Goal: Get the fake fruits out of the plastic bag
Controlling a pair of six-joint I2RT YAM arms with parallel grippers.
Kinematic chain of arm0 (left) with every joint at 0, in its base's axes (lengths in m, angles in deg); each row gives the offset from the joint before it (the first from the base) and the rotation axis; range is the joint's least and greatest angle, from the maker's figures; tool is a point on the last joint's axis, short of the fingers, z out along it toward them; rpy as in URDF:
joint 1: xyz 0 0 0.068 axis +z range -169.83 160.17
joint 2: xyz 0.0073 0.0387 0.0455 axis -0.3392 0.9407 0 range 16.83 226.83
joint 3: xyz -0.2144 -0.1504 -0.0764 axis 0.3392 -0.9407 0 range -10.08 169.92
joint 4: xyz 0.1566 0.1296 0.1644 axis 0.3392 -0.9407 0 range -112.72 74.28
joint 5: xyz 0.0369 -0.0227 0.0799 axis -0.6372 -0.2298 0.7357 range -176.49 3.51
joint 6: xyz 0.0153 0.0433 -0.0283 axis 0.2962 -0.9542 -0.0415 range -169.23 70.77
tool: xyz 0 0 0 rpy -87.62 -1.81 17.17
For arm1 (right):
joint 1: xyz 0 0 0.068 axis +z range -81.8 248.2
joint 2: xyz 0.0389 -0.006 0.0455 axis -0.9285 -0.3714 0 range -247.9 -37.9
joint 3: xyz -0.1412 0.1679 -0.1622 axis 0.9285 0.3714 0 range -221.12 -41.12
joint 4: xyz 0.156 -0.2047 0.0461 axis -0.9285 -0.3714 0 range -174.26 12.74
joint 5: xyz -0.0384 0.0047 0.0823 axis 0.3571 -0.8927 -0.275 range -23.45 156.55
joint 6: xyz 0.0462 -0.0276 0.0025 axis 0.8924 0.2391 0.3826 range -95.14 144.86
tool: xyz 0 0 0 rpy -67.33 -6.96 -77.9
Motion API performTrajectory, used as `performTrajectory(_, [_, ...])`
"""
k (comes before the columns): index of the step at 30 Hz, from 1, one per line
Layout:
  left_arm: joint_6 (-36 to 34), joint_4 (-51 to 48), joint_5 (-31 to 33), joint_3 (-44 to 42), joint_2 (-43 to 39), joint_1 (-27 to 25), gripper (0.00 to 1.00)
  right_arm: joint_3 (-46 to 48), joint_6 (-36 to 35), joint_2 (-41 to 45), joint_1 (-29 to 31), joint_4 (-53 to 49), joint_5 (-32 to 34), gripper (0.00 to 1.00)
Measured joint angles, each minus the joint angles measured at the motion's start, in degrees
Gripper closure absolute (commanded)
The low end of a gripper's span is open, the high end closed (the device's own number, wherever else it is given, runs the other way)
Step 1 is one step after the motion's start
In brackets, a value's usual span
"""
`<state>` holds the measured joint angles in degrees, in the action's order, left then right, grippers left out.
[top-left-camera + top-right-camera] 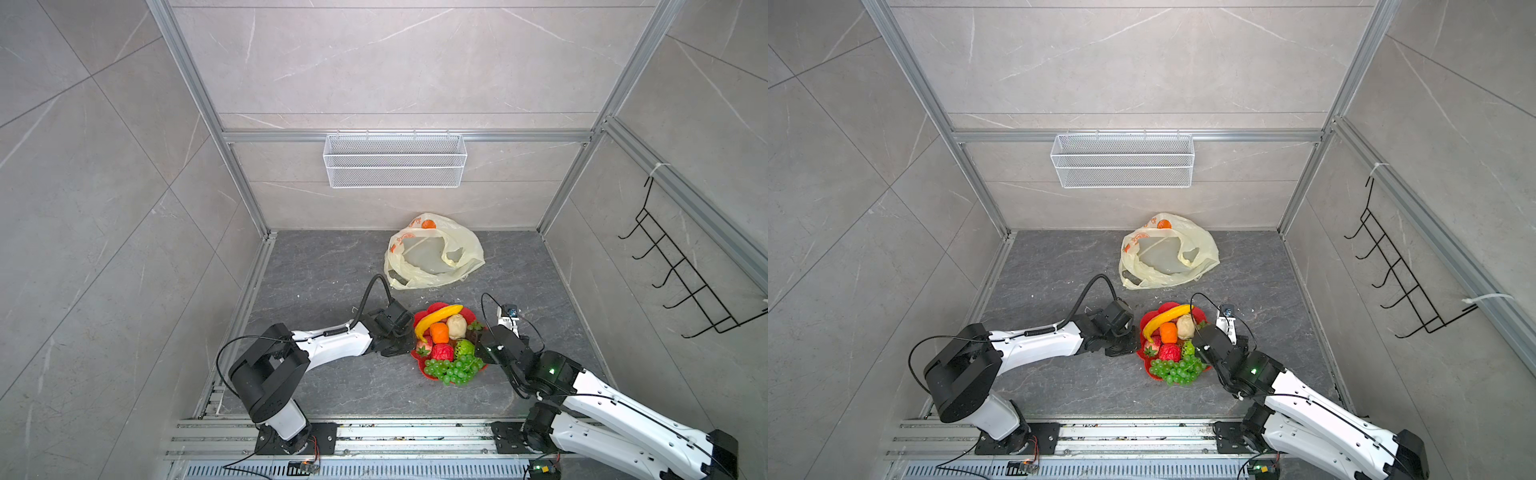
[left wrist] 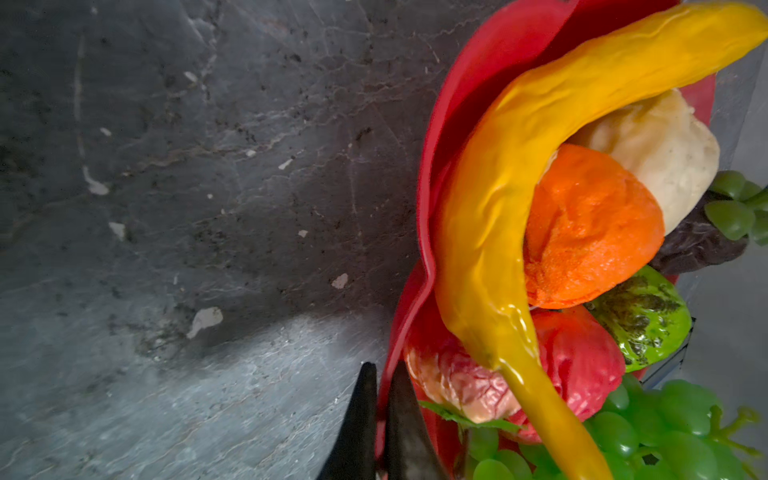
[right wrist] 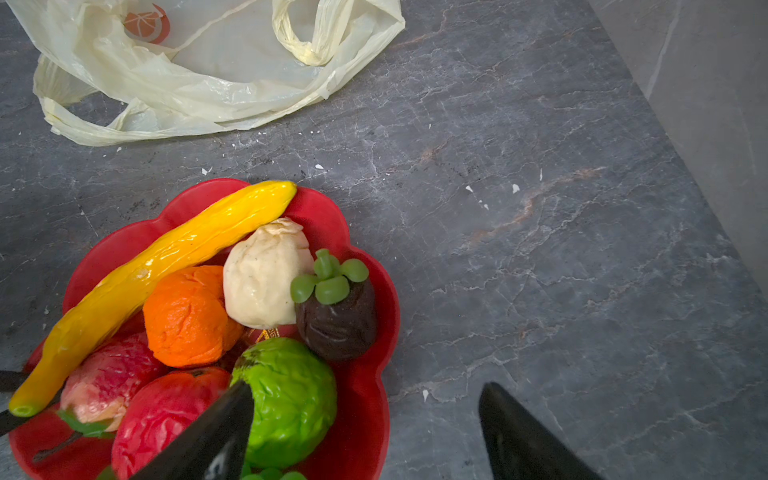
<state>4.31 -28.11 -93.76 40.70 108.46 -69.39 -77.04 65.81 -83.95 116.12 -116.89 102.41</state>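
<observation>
Fake fruits (image 1: 446,345) sit heaped in the red dish (image 1: 428,309), near centre. The plastic bag (image 1: 432,253) lies slack at the far side, seemingly emptied. Left hand (image 2: 382,374) pinches the dish rim; right hand (image 3: 368,386) gapes wide, empty.

Dark grey stone bench (image 1: 316,266): plastic bag (image 1: 432,253) at back, red dish (image 3: 365,415) near front, apart. White flecks (image 3: 515,188) scattered.

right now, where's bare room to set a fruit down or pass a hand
Bare dark tabletop lies left of the plastic bag, right of the bag toward the right wall, and on the near side of the red dish between the arm bases. Crowded: the dish, heaped with fake fruits, flanked by the left end effector and right end effector.
</observation>
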Motion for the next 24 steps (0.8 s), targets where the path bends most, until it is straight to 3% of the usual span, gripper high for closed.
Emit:
performTrajectory(17, [-4.42,-4.76,-2.58,-9.75,-12.04,14.01,0.97,-1.16,-0.02,-3.89,0.00,-0.83,1.70,0.12])
performTrajectory(24, [-5.92,-5.66,-2.19,-10.84,-13.22,14.53,0.77,-2.01,0.00,-4.90,0.00,-0.87,1.70,0.08])
